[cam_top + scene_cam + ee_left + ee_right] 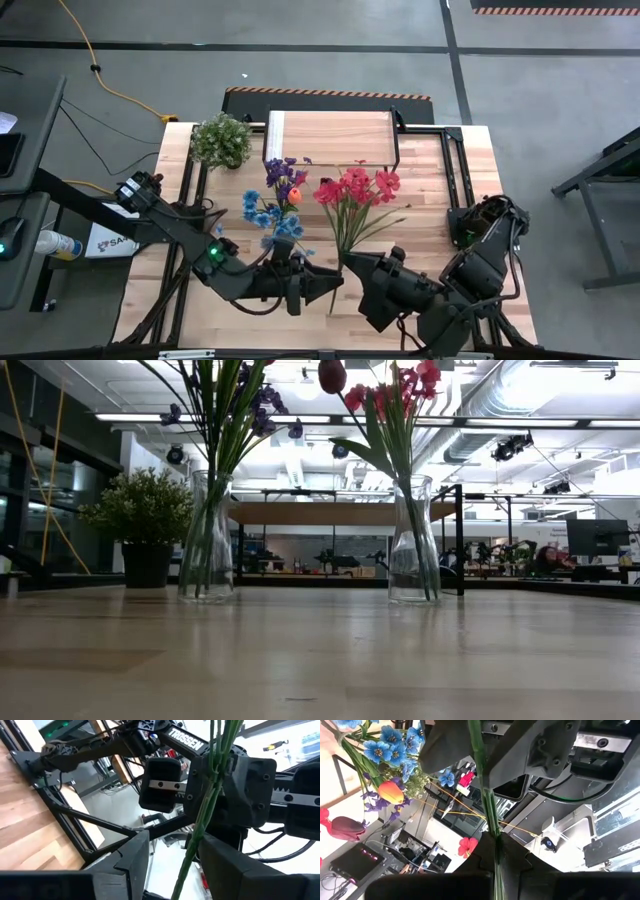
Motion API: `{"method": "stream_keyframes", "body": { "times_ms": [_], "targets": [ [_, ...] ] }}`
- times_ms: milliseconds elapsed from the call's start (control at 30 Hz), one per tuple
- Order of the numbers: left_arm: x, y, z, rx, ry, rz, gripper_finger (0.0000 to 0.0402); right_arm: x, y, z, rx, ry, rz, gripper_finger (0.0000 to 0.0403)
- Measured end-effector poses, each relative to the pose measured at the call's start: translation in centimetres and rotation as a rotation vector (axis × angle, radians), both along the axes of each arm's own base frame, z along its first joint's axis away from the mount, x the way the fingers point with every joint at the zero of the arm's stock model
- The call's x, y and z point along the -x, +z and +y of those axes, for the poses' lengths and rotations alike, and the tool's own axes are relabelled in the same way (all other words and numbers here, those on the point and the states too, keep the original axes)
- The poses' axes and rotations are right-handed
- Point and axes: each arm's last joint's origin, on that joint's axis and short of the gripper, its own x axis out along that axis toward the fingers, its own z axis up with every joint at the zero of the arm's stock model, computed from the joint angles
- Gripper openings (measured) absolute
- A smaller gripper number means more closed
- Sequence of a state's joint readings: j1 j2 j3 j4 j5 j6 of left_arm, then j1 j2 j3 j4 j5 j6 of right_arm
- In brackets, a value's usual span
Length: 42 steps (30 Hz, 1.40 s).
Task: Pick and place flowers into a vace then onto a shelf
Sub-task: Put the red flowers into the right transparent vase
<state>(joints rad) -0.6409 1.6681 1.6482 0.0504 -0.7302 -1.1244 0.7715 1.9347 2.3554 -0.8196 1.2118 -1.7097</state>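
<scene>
A: Flowers?
B: Blue, purple and orange blooms (277, 195) are bunched in the left glass vase (207, 540); red blooms (357, 188) in the right vase (413, 545). Green stems are fanned upright.
A: Shelf?
B: The shelf (330, 136), light wood top on black legs, is seen behind both vases at the table's far edge.

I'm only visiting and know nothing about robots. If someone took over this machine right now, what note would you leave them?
Right gripper: shut on a flower stem near the table's front.
Left gripper: open, its fingers on either side of the stems.
Done: blue and purple flowers stand in one glass vase, red flowers in another.
Left: put the held stem in a vase, then lift both vases onto the shelf behind them.
</scene>
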Motion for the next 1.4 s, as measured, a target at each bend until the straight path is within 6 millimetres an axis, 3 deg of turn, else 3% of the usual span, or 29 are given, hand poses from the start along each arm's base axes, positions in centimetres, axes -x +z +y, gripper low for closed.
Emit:
{"method": "stream_keyframes", "body": {
  "times_ms": [167,400,833,1400],
  "targets": [
    [-0.3,0.0,0.3,-0.002,-0.024,0.001,0.0155,0.0,0.0,0.0,0.002,0.000,0.002,0.0000],
    [-0.2,0.2,0.3,-0.072,-0.035,-0.006,0.0040,0.0,-0.1,0.0,0.003,-0.001,0.004,0.0000],
    [-0.2,0.1,0.2,-0.131,-0.043,0.001,0.0039,0.2,0.0,0.3,-0.037,0.020,-0.009,0.0004],
    [-0.4,-0.3,0.4,-0.169,0.029,0.030,0.0039,2.1,0.4,2.3,-0.322,0.037,-0.161,0.0084]
  ]
}}
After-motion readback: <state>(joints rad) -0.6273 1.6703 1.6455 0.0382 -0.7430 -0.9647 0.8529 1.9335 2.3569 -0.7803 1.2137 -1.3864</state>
